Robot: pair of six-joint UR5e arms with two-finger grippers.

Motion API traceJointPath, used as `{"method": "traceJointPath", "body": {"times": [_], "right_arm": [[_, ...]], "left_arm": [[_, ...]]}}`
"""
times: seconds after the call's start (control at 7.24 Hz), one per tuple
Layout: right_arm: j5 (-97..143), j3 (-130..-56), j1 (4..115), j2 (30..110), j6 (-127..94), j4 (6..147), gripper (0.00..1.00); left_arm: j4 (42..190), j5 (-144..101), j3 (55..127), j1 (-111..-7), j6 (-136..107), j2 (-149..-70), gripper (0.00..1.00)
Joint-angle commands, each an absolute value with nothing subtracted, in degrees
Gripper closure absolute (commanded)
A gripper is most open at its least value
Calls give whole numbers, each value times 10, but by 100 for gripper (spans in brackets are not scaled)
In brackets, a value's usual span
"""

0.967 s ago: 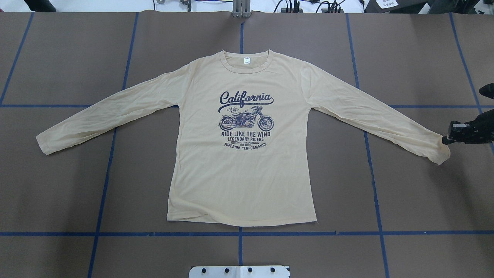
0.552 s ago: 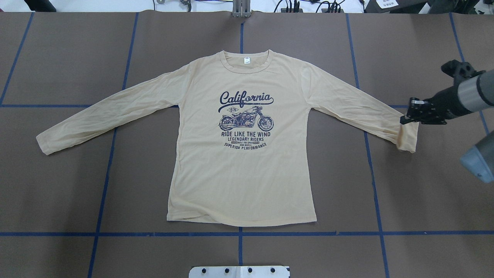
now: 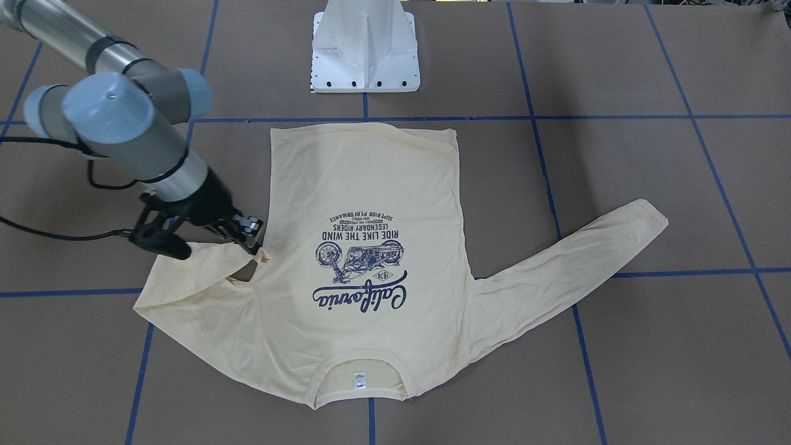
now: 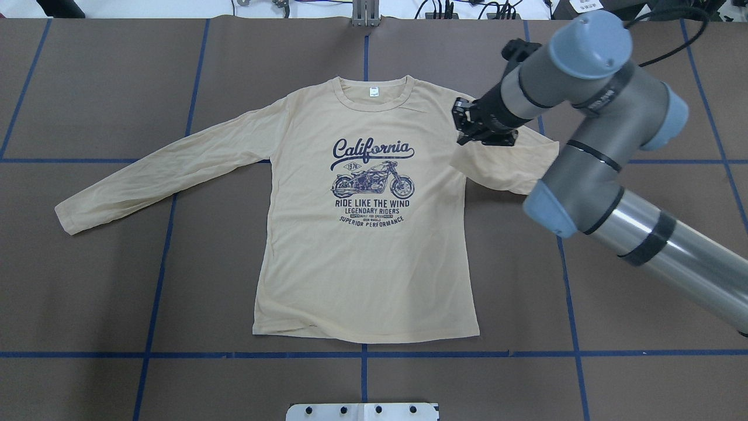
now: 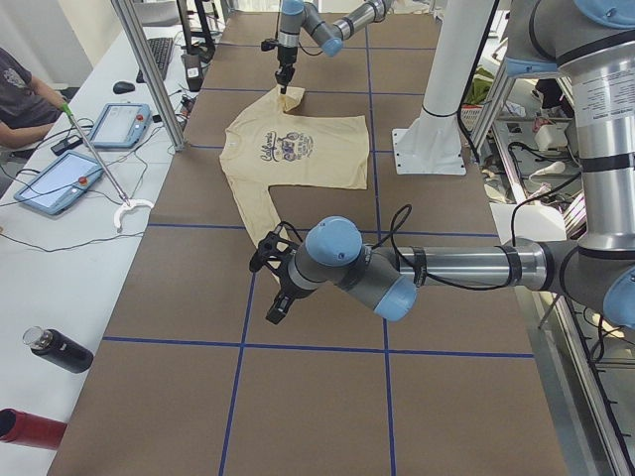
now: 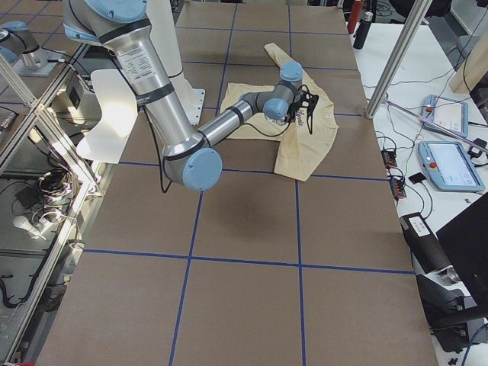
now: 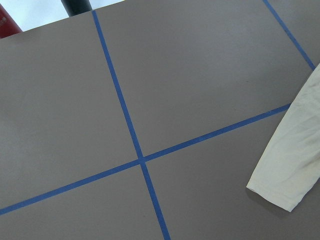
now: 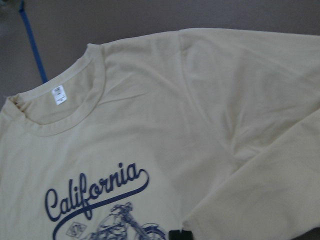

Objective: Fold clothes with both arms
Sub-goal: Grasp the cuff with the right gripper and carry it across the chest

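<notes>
Now pinches the right cuff point(image 3: 262, 255) of the shirt point(image 4: 362, 275) in the clenched right hand point(image 4: 464, 135), held just above the cloth right of the collar point(image 4: 374, 106), so as to double that sleeve back over itself toward the chest. Otherwise lies flat and print-up in the middle of the worktop point(image 4: 87, 292), left sleeve point(image 4: 152, 172) stretched out left. Hovers the left hand point(image 5: 268, 273) low near that sleeve's cuff, probably readying the mirror fold; that hand is open.

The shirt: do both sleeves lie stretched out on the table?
No, one sleeve is doubled back on itself, its cuff in the right arm's jaws.
</notes>
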State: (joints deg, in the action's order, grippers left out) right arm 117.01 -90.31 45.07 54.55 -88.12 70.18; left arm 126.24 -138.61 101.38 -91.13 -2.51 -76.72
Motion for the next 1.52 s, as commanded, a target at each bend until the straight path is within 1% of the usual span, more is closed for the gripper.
{"method": "traceJointPath", "body": {"times": [0.0,0.28,0.41,1.1,1.24,1.38], "right_arm": [[1093,-829,413,420,-917,728,100],[1065,-705,398,303,-917,709,100],[1022,-641,376,259,-918,681,100],[975,-432,348,129,-917,575,100],[950,-406,333,126,-918,541,100],[944,-401,327,126,-918,537,100]], "left_arm": [[1270,-1391,1012,-911,-27,-766,0],[1270,-1391,1012,-911,-27,-766,0],[1270,-1391,1013,-911,-27,-766,0],[1269,-1390,1012,-911,-27,-766,0],[1269,-1390,1012,-911,-27,-765,0],[1270,-1389,1011,-911,-27,-765,0]]}}
